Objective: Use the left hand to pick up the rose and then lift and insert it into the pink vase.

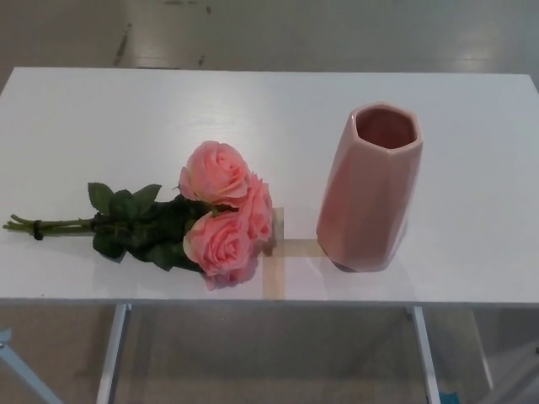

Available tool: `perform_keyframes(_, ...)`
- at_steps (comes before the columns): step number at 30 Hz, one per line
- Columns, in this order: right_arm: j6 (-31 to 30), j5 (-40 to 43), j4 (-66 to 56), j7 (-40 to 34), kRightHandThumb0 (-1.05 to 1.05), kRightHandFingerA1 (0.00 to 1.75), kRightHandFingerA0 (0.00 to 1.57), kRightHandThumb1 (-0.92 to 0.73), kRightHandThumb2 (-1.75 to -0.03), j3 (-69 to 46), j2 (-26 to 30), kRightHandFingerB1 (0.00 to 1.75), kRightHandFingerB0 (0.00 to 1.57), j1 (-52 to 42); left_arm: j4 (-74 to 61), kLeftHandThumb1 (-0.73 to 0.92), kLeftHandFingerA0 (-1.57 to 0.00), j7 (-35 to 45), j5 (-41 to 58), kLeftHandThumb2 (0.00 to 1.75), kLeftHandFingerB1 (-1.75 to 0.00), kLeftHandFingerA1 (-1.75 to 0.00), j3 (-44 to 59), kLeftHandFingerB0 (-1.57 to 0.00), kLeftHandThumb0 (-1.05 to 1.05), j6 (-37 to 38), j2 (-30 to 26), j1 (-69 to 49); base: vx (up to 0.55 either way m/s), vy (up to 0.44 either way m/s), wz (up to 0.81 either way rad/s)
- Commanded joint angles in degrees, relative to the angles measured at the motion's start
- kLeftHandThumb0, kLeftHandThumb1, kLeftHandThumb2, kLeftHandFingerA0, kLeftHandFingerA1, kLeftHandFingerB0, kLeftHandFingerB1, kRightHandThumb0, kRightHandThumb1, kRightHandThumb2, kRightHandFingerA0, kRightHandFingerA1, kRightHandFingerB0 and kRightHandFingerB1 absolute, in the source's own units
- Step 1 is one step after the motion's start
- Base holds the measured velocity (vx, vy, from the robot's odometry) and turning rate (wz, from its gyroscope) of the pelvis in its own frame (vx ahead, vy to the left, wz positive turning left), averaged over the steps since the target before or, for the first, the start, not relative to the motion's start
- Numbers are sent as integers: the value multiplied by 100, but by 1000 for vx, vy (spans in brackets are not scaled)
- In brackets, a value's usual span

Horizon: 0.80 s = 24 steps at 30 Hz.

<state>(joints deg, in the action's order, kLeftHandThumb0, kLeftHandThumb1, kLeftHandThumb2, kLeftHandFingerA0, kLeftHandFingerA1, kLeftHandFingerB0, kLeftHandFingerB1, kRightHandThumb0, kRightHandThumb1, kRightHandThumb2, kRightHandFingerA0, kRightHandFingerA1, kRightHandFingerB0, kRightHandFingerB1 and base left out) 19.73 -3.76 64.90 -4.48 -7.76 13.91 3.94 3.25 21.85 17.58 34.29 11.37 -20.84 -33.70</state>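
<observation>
Neither hand shows, so grip cannot be told. The soft-petalled rose (221, 210) bunch lies flat beside the glossy, faceted pink vase (370, 185).

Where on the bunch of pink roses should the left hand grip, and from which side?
Probably the bare green stems, just blossom-side of the dark tie, approached from above. The bunch of pink roses lies flat on the white table, stems pointing toward the robot's left, blooms toward the pink faceted vase.
</observation>
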Motion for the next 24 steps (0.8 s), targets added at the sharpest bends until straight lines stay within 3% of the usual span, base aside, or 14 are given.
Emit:
perform_keyframes(1,30,112,31,-5,-22,50,62,-63,-58,-70,-24,46,54,54,-2070,41,0,404,783,64,-13,-18,693,0,-21,466,-194,-476,0,0,0)
perform_keyframes(8,27,116,8,7,-22,51,62,-64,-58,-80,-22,46,54,88,-2569,38,0,316,525,64,-16,-20,800,0,-26,330,-418,-92,0,0,0)
perform_keyframes(11,19,93,50,17,-22,51,62,-64,-58,-57,-31,46,54,158,-2547,37,0,298,313,66,-17,-18,610,-1,-24,51,-789,403,0,0,0)
perform_keyframes(12,26,96,42,24,-22,51,62,-64,-58,-59,-28,46,54,154,-2504,26,0,265,118,67,-24,-26,466,0,-31,-41,-951,623,0,0,0)
perform_keyframes(14,31,101,12,35,-22,51,62,-64,-58,-57,-35,47,54,149,-2337,26,0,177,-407,67,-23,-25,103,0,-33,-184,-1346,1193,0,0,0)
perform_keyframes(18,31,101,12,35,-22,51,62,-64,-58,-57,-36,47,54,151,-2291,26,0,149,-462,67,-23,-25,54,0,-33,-196,-1394,1263,-7,-2,2)
perform_keyframes(20,46,120,-26,41,-22,51,62,-64,-58,-72,-47,47,54,143,-2015,29,0,127,-903,69,-23,-23,-518,0,-41,-625,-1906,2107,0,0,0)
perform_keyframes(21,73,107,-22,32,-22,51,62,-63,-58,-64,-48,47,54,128,-1808,42,-1,165,-1034,54,-24,-27,-806,-3,-26,-726,-2083,2512,0,0,0)
perform_keyframes(24,88,94,-33,22,-22,51,62,-63,-58,-50,-52,47,54,134,-1123,39,-2,166,-1494,60,-24,-26,-1296,-6,-25,-564,-2328,3075,-10,-3,2)
